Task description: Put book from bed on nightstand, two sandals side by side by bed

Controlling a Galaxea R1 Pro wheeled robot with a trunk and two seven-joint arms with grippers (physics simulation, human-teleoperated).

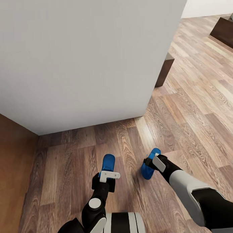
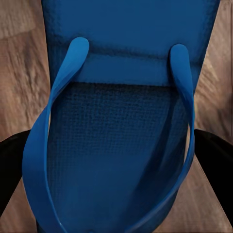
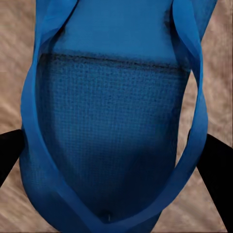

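Note:
Each gripper holds one of the two bright blue sandals over the wood floor, just in front of a grey wall, which fills the upper left of the head view. My left gripper is shut on the left sandal, which points toward the wall. My right gripper is shut on the right sandal, which hangs tilted. In the left wrist view the sandal lies between the black fingers. The right wrist view shows the other sandal between the fingers. The book is out of view.
A brown wooden panel rises at the left beside the wall. A dark brown block juts out past the wall's right corner; I cannot tell if it is a nightstand. Another low dark brown piece stands far right. Plank floor stretches to the right.

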